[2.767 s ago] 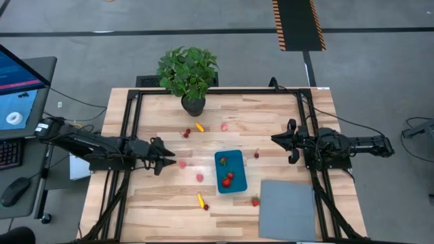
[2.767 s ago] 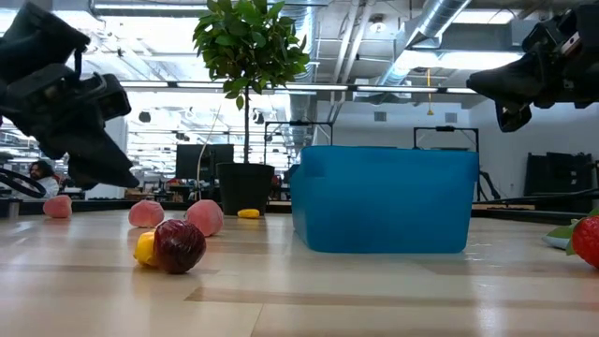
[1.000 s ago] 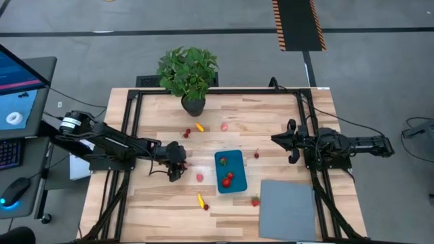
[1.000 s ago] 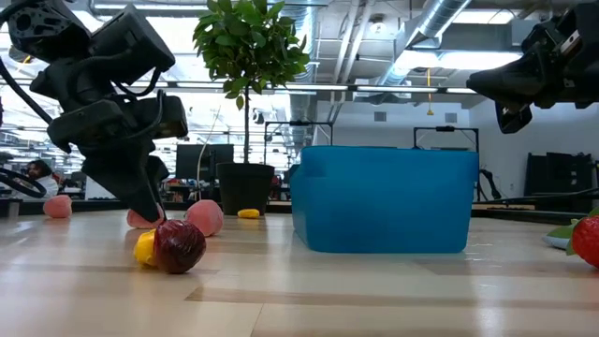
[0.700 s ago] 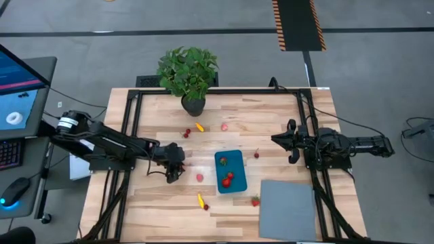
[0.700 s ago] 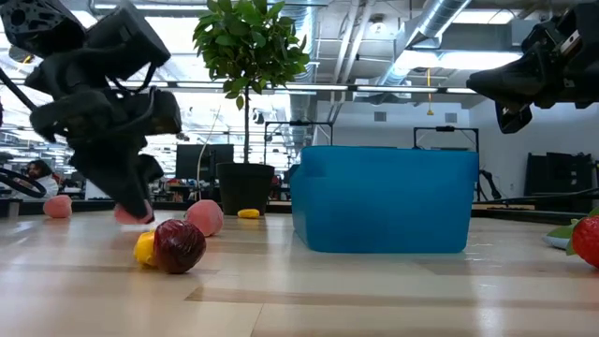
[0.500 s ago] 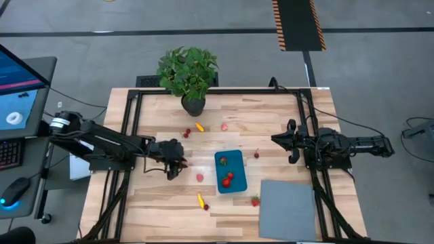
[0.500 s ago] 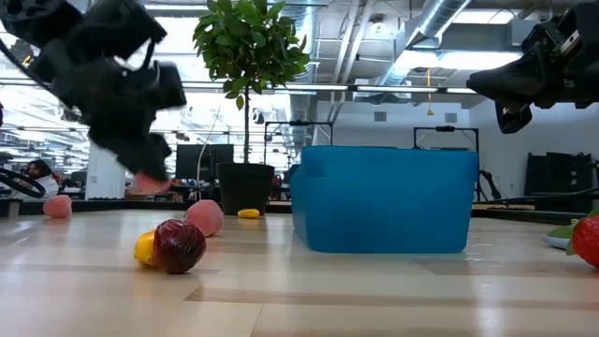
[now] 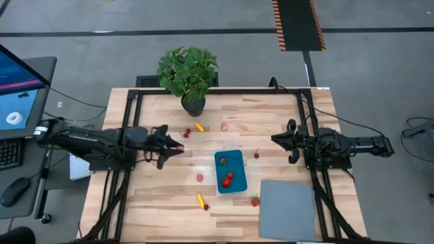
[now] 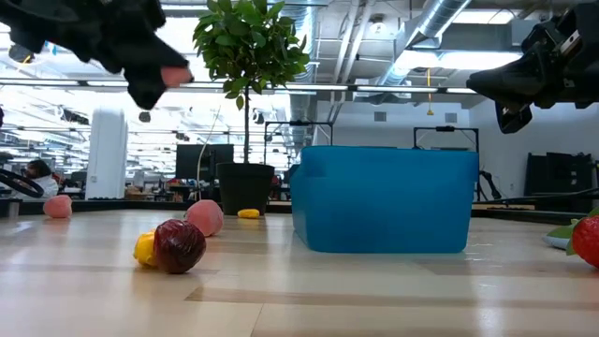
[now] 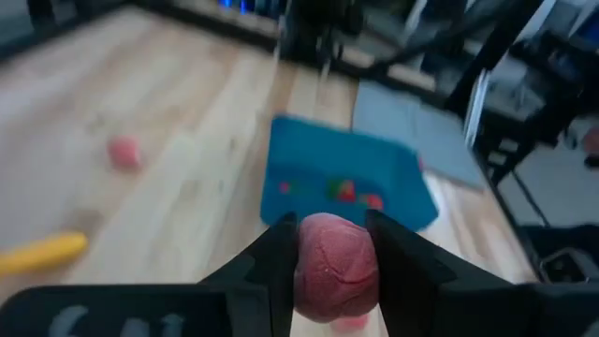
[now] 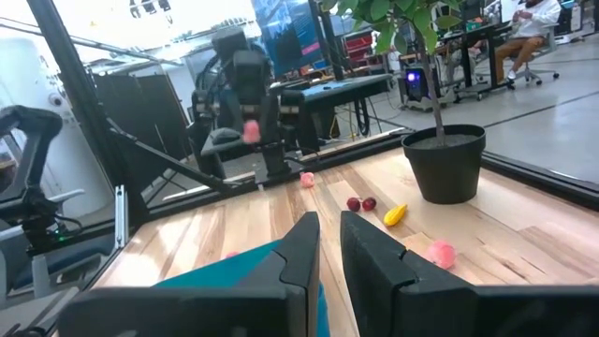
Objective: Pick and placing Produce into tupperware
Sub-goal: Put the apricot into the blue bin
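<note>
Left gripper (image 9: 178, 148) raised above the pale wooden table (image 9: 163, 196), fingers clamped on a small round pink produce piece (image 11: 335, 267), which sits squarely between the two dark pads in the left wrist view. From overhead it hangs left of the shallow teal-blue rectangular plastic tub (image 9: 230, 171), well apart from it. Low view shows the pink piece (image 10: 174, 75) held high off the tabletop.

Tub rests near the table's middle and holds a few small red pieces (image 9: 226, 180).

Loose produce on the wood: a pink piece (image 9: 199, 177) just left of the tub; a yellow piece with a dark red one (image 9: 202, 201) nearer the front edge; a strawberry (image 9: 255, 201) between the tub and the flat grey rectangular mat (image 9: 287, 210); a red piece (image 9: 256, 155) right of the tub; two dark red ones (image 9: 187, 133), a yellow one (image 9: 199, 127) and a pink one (image 9: 224, 127) near the leafy green potted plant (image 9: 189, 76).

Right gripper (image 9: 277, 140) waits above the table's right side, fingers nearly together, holding nothing.
</note>
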Robot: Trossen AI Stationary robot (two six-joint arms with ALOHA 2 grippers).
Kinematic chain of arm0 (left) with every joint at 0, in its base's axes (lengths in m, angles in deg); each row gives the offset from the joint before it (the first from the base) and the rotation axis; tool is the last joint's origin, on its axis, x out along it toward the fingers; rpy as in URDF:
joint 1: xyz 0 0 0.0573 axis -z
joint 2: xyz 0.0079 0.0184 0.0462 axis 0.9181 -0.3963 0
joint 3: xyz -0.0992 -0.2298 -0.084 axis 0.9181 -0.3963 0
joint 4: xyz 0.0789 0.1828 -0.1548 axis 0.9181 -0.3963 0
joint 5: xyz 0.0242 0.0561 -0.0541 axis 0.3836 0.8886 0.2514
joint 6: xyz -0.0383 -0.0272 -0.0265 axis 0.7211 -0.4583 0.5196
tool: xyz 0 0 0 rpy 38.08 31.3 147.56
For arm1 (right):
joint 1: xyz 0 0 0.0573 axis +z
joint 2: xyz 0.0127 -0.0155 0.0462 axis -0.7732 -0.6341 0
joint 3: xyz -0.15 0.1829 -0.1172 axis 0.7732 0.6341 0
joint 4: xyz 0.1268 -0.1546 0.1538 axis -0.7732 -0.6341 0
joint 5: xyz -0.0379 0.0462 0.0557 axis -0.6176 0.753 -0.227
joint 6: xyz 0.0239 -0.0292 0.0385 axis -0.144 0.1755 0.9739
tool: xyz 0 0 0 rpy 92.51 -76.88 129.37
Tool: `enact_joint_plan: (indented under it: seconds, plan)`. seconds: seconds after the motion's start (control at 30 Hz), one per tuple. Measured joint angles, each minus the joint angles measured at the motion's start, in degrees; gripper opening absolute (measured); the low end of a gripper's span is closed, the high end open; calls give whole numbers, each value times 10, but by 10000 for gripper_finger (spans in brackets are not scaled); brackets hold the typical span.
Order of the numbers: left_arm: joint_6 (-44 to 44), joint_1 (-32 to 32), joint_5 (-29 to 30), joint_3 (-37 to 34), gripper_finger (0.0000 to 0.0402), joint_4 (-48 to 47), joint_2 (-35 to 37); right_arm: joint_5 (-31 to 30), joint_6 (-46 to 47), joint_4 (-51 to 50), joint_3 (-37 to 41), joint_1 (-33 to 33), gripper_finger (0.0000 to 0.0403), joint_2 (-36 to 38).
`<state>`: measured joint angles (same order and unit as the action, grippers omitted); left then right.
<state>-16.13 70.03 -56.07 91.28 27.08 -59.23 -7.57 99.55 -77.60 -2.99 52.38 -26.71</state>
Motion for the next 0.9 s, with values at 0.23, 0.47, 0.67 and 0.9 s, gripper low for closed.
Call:
enact_joint_plan:
  seconds: [0.23, 0.47, 0.67, 0.9]
  plan:
    - [-23, 0, 20, -7, 100, -28, 147, 0, 0, 0, 0, 0, 69, 0]
    - [6, 0, 44, -7, 100, -62, 264, 0, 0, 0, 0, 0, 69, 0]
    - [89, 0, 53, -7, 100, -86, 340, 0, 0, 0, 0, 0, 69, 0]
    - [137, 0, 83, -7, 99, -151, 406, 0, 0, 0, 0, 0, 69, 0]
